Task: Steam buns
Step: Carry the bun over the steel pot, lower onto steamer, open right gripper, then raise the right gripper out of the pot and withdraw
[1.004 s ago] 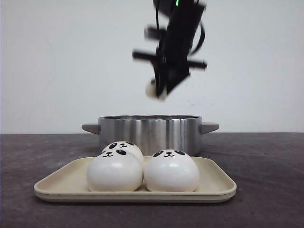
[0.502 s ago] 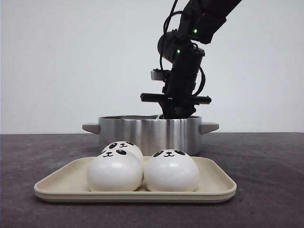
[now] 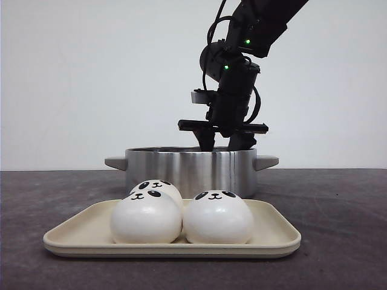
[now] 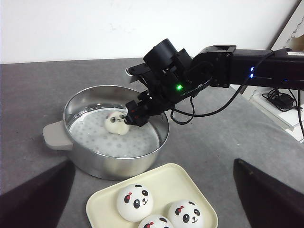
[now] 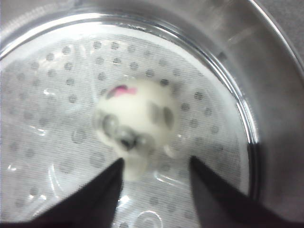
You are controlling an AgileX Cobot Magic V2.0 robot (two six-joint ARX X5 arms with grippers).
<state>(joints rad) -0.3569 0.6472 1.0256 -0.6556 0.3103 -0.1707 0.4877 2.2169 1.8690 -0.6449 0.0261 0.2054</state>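
Nearest the camera, three panda buns [image 3: 181,214] sit close together on a cream tray [image 3: 78,232] resting on the dark table [image 3: 338,211]. Just behind the tray stands a steel pot [image 3: 190,169]. The fourth bun [image 4: 116,123] lies on the perforated white liner [image 4: 137,140] inside the pot. The right gripper [image 3: 222,140] reaches down inside the pot, fingers spread apart and free of the bun. The left gripper's [image 4: 152,197] fingers are well spread, holding nothing.
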